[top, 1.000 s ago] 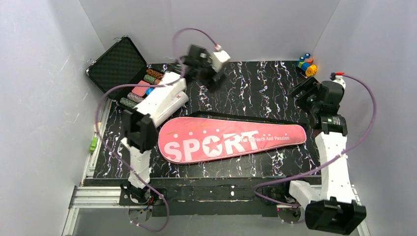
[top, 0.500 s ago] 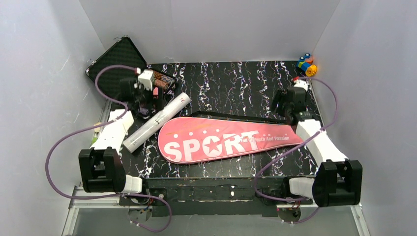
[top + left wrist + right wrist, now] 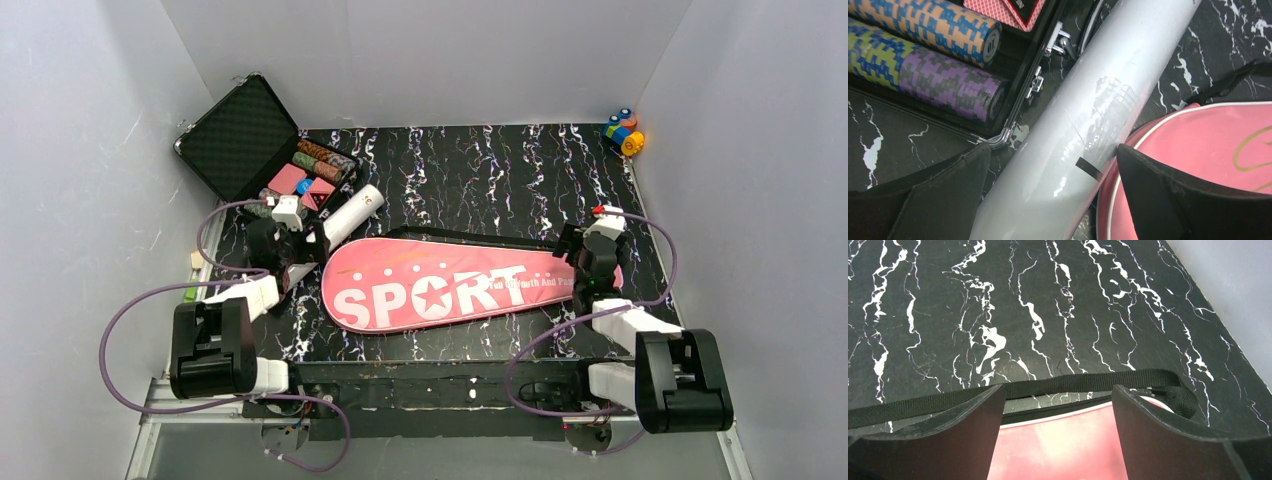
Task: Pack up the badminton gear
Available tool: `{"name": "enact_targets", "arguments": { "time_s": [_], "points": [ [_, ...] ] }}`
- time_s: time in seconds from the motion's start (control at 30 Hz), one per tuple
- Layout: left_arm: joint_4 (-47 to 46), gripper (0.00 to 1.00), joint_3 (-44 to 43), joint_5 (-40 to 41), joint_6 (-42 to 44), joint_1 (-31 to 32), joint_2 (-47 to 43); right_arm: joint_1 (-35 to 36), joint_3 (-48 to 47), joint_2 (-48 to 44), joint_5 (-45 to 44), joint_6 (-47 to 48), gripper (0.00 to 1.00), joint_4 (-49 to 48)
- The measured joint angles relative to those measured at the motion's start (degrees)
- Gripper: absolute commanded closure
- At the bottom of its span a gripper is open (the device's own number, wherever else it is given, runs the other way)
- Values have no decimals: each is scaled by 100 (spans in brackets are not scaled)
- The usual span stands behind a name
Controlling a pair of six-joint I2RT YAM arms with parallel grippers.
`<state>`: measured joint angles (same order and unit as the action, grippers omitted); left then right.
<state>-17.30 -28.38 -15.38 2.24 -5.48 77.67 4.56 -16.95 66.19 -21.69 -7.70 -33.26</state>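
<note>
- The black marbled table (image 3: 500, 170) carried the pink bag (image 3: 440, 285) flat across its middle.
- The open case (image 3: 240, 140) of chips sat beyond the bag's wide end.
- The white tube (image 3: 352, 208) lay slanted against that wide end.
- The left gripper (image 3: 1052, 150) straddled the tube beside the bag, fingers spread, not clamped.
- The right gripper (image 3: 1058, 390) gaped empty over the bag's narrow end.
</note>
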Motion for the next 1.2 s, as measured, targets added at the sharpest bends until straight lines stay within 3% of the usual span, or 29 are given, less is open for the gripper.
{"name": "enact_targets", "arguments": {
  "time_s": [0.33,0.5,0.63,0.83,1.2],
  "points": [
    [-2146,2,638,210,-260,-4,105,0,516,546,-61,201,13,-1897],
    [-3609,2,1231,103,-361,-4,702,13,988,973,66,345,12,-2973],
    [-3825,2,1257,-24,-330,39,826,-22,833,1034,173,358,12,-2776],
    [-3945,2,1244,-33,-330,44,826,-621,260,1023,697,179,11,-2343],
    [-4057,2,1244,-37,-330,44,826,-632,264,1019,949,160,11,-2210]
  ]
}}
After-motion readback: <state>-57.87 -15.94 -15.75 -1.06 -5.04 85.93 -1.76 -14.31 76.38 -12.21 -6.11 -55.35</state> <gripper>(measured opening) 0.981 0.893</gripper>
